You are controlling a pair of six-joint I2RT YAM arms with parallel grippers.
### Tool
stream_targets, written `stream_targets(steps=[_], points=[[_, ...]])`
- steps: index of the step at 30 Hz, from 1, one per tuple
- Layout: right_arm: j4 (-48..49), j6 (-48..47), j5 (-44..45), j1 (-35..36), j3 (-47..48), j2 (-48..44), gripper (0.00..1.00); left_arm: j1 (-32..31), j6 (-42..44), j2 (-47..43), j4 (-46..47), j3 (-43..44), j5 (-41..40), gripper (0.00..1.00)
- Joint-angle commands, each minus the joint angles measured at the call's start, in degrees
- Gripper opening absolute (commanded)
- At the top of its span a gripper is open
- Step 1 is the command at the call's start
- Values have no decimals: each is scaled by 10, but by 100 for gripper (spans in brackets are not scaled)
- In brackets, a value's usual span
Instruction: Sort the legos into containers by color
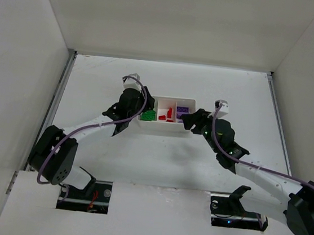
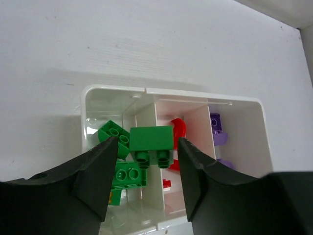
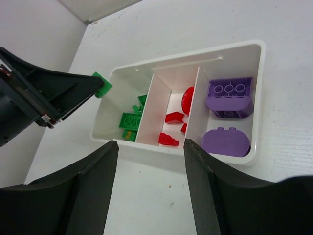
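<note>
The white tray [image 1: 165,128] has three compartments: green legos [image 3: 131,120] on the left, red pieces [image 3: 174,117] in the middle, and two purple bricks [image 3: 229,95] on the right. My left gripper [image 2: 147,147] hovers over the tray's left end [image 1: 145,109]. Its jaws stand apart, and a green 2x2 brick [image 2: 151,138] sits between the fingertips with gaps on both sides, above the green compartment. The same brick shows at that gripper's tip in the right wrist view [image 3: 103,84]. My right gripper [image 3: 150,147] is open and empty just in front of the tray [image 1: 189,121].
The tray [image 2: 195,94] lies mid-table between both arms. White enclosure walls rise at the left, right and back. The left arm's finger [image 3: 73,88] reaches in over the tray's left corner.
</note>
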Motion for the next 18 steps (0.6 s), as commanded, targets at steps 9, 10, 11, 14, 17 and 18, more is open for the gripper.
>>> stream_targets(steps=[9,10,11,14,17,18], points=[[34,-11,21,-12,-16,-46,62,-26,47,-23,-38,56,-54,100],[34,-10,25,-13,-17,-49,61,-26,46,-31,-40,54,-57,100],[35,-9,32,-13,-20,-52,59,-28,45,-41,-42,49,-62,100],[32,-12,60,-15,-25,-62,47,-30,36,-84,-54,25,-78,100],[22,-9,92,-21,-30,-75,29,-27,11,-133,-90,-6,-95,100],[18,-7,106,-25,-34,-81,25,-22,-1,-156,-111,-21,-101,100]])
